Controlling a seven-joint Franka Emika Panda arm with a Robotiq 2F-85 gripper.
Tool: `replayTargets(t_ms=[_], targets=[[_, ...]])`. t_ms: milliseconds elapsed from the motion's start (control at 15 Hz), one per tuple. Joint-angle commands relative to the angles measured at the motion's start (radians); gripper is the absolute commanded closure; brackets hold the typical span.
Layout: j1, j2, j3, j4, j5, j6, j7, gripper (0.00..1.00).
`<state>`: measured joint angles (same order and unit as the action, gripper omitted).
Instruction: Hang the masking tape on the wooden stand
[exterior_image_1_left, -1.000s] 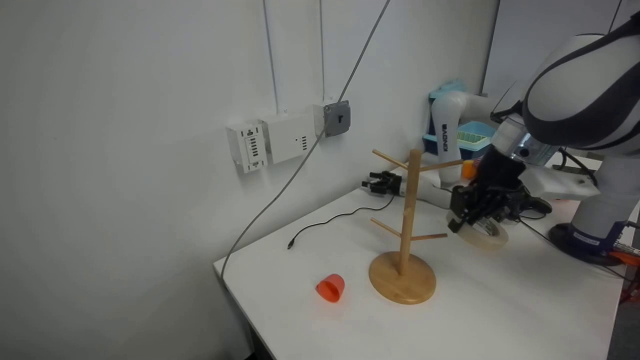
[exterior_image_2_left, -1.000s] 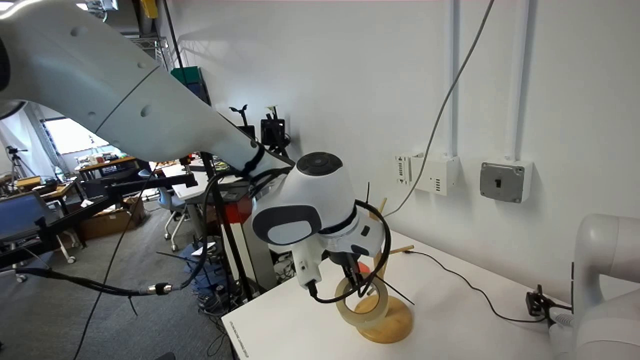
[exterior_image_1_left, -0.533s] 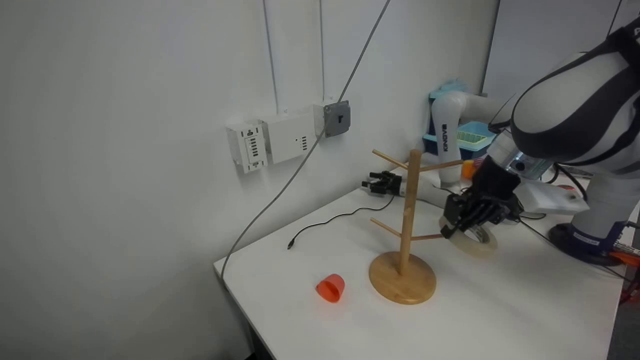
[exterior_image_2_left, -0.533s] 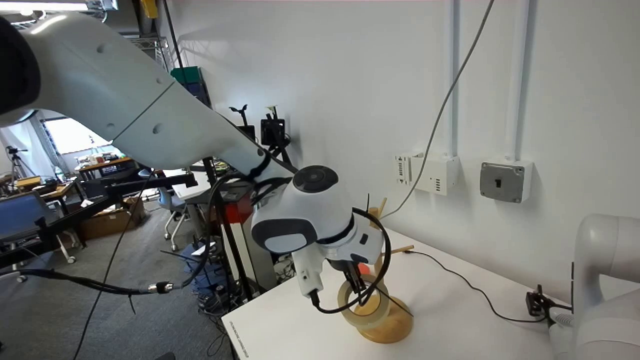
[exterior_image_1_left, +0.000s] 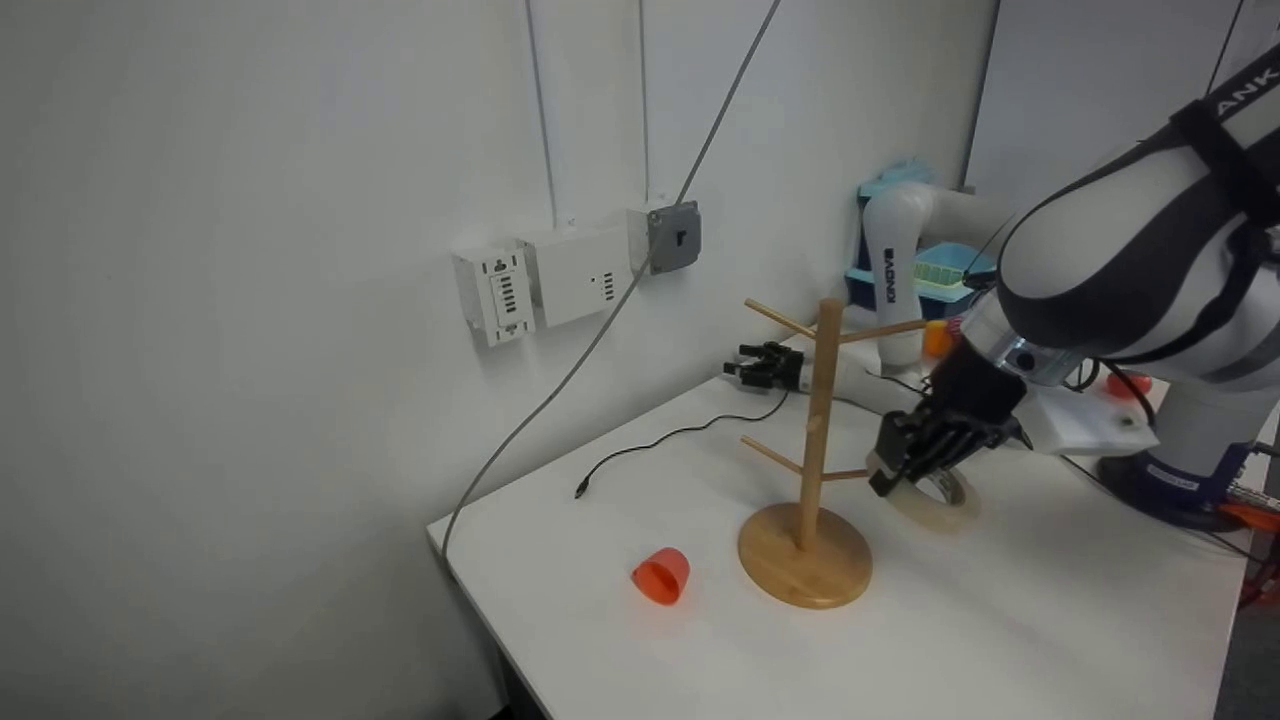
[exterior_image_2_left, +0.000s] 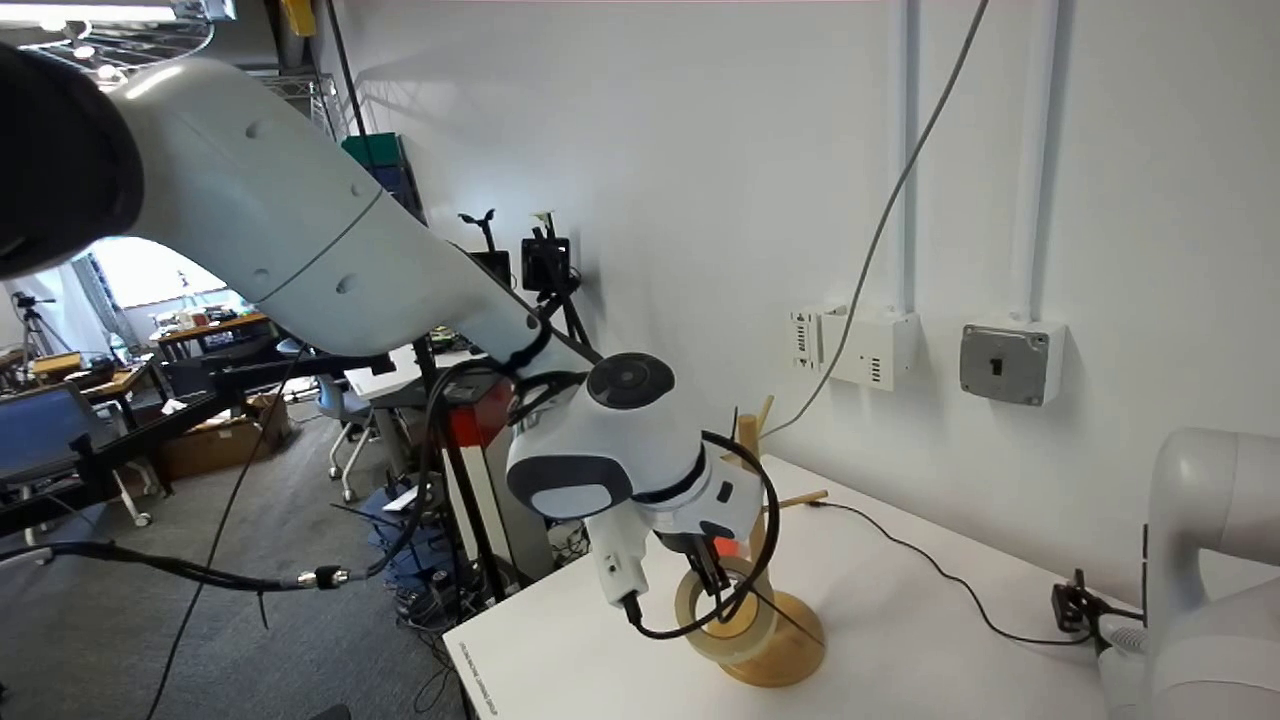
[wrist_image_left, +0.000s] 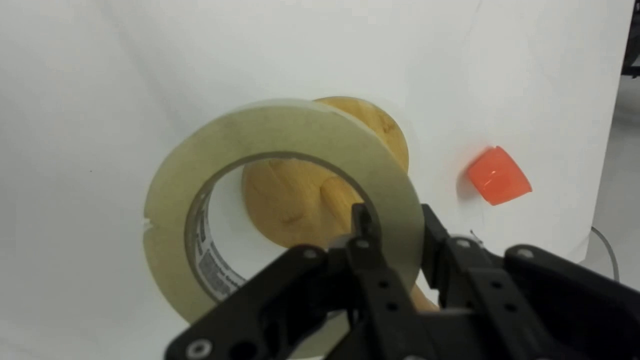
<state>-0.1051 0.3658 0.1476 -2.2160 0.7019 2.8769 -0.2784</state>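
Note:
The masking tape (exterior_image_1_left: 935, 510) is a pale beige ring. My gripper (wrist_image_left: 397, 220) is shut on its side wall, one finger inside the hole and one outside. The ring is tilted and held above the table. The wooden stand (exterior_image_1_left: 815, 440) stands upright with several pegs. The gripper and tape are right beside its lower peg, hiding that peg's tip in an exterior view (exterior_image_1_left: 845, 475). In the wrist view the stand's base (wrist_image_left: 280, 210) shows through and behind the ring. I cannot tell whether the peg is inside the hole. In an exterior view the tape (exterior_image_2_left: 735, 648) overlaps the base (exterior_image_2_left: 795, 650).
An orange-red cup (exterior_image_1_left: 660, 575) lies on the white table (exterior_image_1_left: 960, 640) beyond the stand; it also shows in the wrist view (wrist_image_left: 500, 177). Another white arm (exterior_image_1_left: 890, 250) with a black gripper (exterior_image_1_left: 765, 365) rests near the wall. A black cable (exterior_image_1_left: 680, 430) runs along the back.
The gripper with the tape has moved toward the stand and lower. It now covers more of the lower peg's tip. The stand and cup have not moved.

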Motion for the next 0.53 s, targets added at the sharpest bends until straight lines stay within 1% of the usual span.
replayTargets(t_ms=[0, 267, 333, 400, 467], targets=[[-0.027, 0.029, 0.040, 0.029, 0.050, 0.036, -0.058, 0.94], [-0.028, 0.045, 0.050, 0.042, 0.053, 0.045, -0.051, 0.94], [-0.023, 0.048, 0.045, 0.043, 0.044, 0.042, -0.043, 0.50], [-0.023, 0.050, 0.045, 0.045, 0.044, 0.043, -0.042, 0.49], [-0.022, 0.052, 0.043, 0.046, 0.042, 0.044, -0.040, 0.44]])
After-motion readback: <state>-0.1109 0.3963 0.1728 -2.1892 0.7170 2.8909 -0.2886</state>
